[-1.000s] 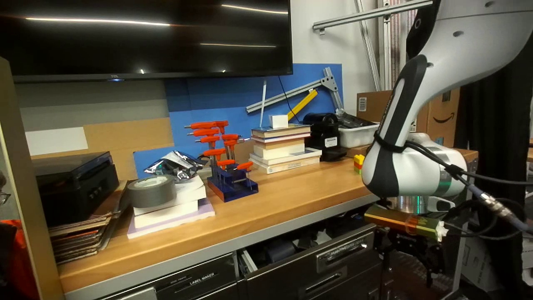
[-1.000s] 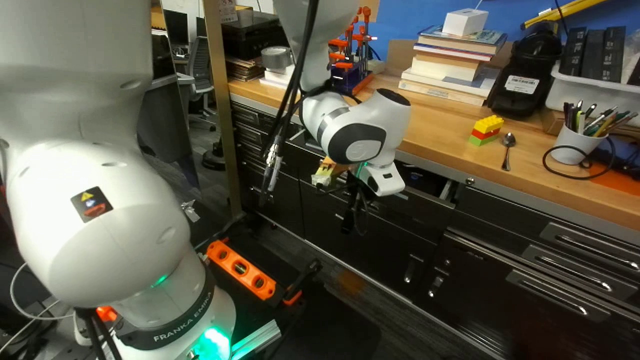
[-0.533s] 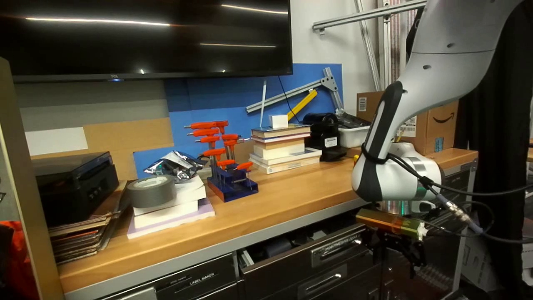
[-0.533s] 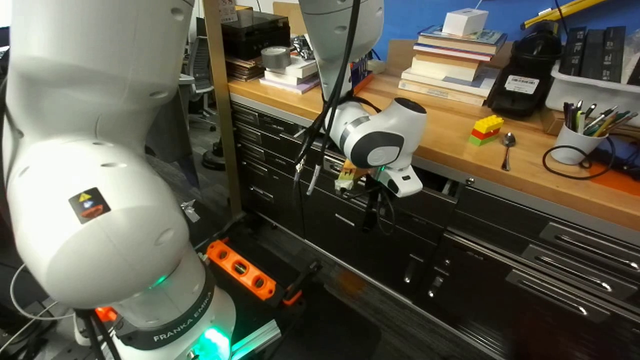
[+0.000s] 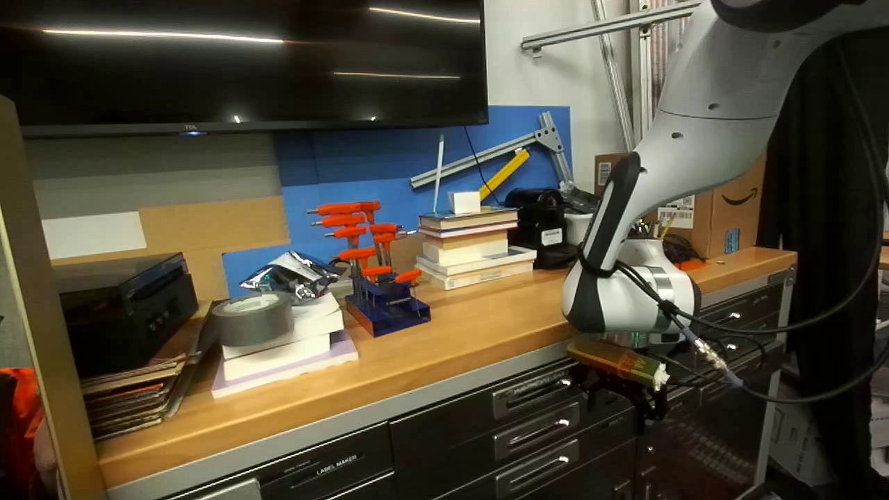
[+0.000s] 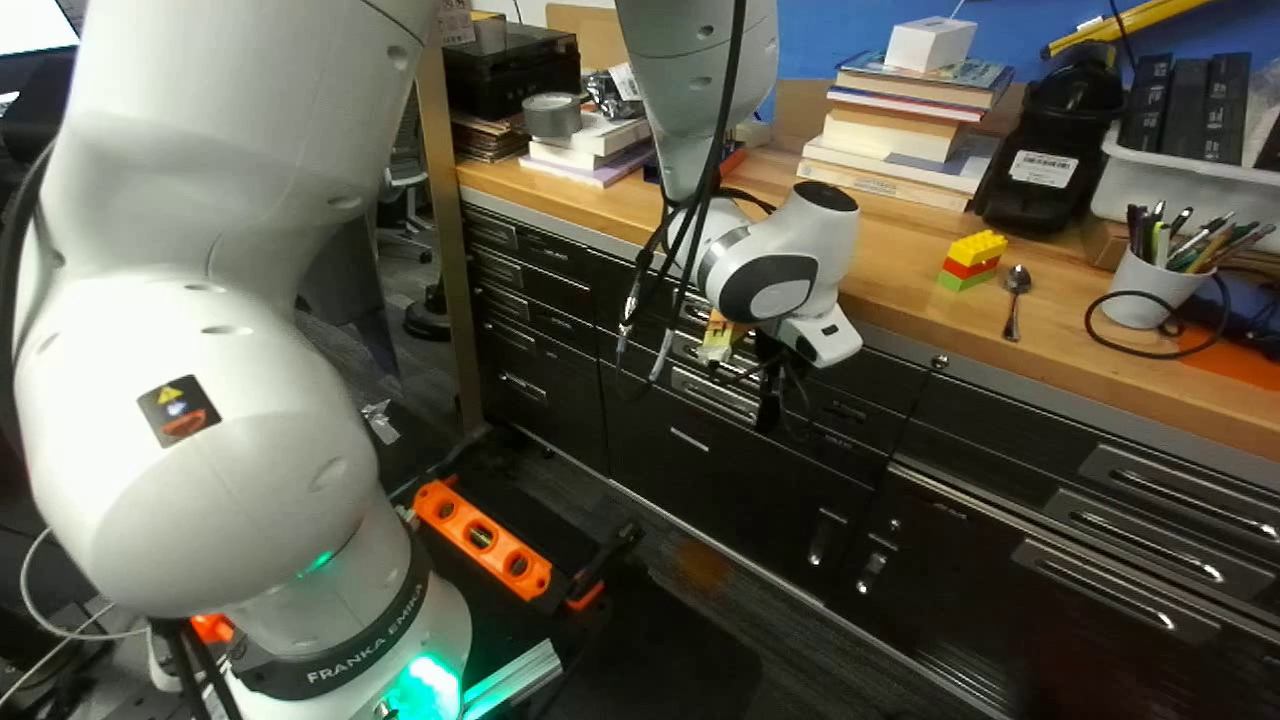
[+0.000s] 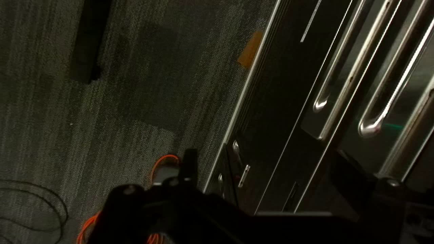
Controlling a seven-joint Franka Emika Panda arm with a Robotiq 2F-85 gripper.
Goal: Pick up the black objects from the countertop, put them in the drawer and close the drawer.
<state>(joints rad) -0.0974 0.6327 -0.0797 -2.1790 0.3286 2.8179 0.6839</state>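
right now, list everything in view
countertop: 1, light brown, above drawers
drawers: many, dark, under countertop
screen: 1, black, above countertop
book stacks: 2, mixed, on countertop
tape roll: 1, grey, on books
hex keys: several, orange handles, in blue stand
brick stack: 1, yellow-red-green, on countertop
spoon: 1, silver, on countertop
pen cup: 1, white, on countertop
tub: 1, white, behind pen cup
cardboard box: 1, brown, on countertop
spirit level: 1, orange, near arm
arm: 1, white, before drawers
pincer: 1, black, before drawers

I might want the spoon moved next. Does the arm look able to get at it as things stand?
Likely yes, after rising: the arm hangs with its jaws open below the edge of the countertop. The spoon lies uncovered, apart from the toy bricks and pen cup.
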